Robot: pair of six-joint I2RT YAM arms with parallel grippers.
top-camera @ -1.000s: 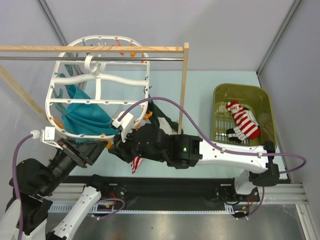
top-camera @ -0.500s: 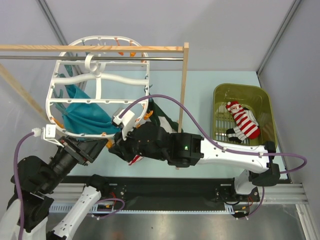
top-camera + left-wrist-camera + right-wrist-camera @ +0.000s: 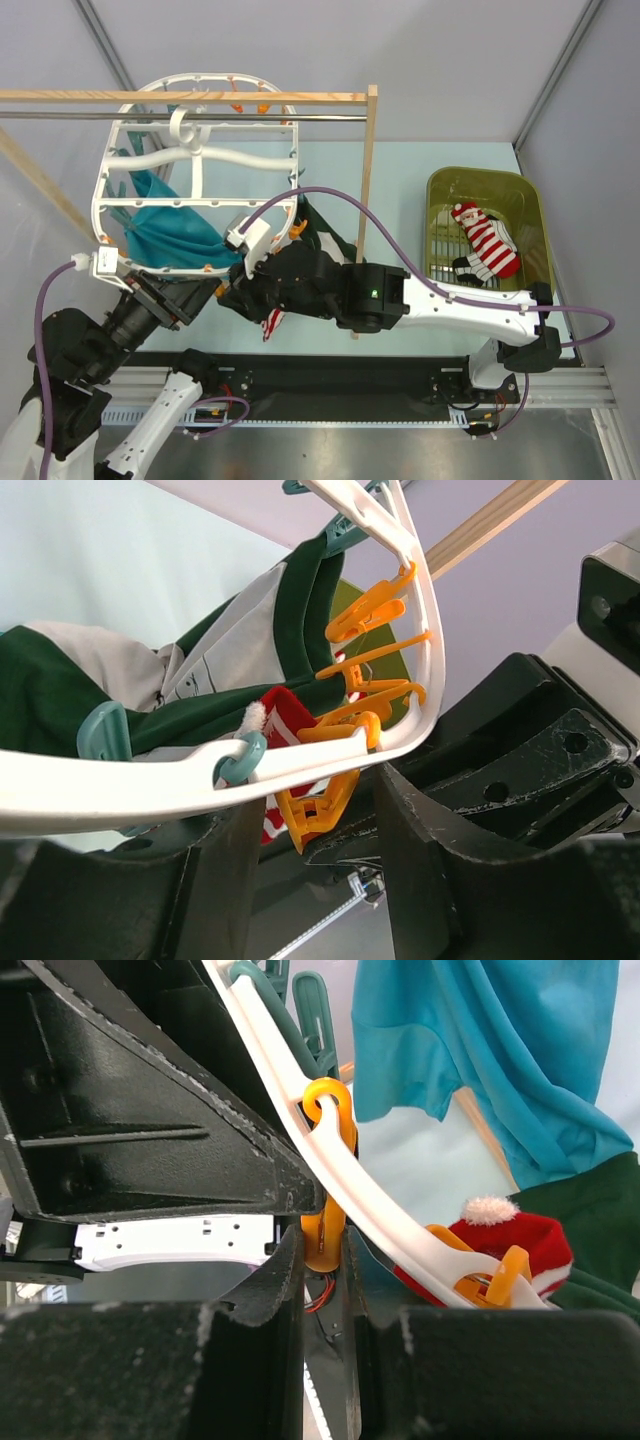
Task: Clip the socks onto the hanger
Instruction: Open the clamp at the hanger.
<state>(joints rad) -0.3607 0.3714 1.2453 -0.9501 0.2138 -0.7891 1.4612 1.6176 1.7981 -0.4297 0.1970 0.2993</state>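
The white hanger point(image 3: 100, 190) hangs from the rod. My right gripper point(image 3: 323, 1260) is shut on an orange clip point(image 3: 326, 1222) under the hanger's near rim point(image 3: 300, 1110). My left gripper point(image 3: 315, 852) is open, with a finger on each side of the same orange clip point(image 3: 318, 808) below the rim point(image 3: 150, 780). A red-and-white sock point(image 3: 285, 712) with a white pompom hangs just behind the clip; in the top view it point(image 3: 272, 322) shows below the right gripper point(image 3: 232, 292). The left gripper point(image 3: 205, 293) is beside it. Another red-and-white sock point(image 3: 487, 243) lies in the green basket point(image 3: 478, 172).
A teal cloth point(image 3: 165, 230) and a dark green-and-white garment point(image 3: 325, 235) hang from the hanger. The wooden rack's post point(image 3: 368, 170) stands right of the hanger. Both arms crowd under the hanger's near edge.
Both grippers have hardly moved under the hanger's near rim. The hanging sock has swung slightly.
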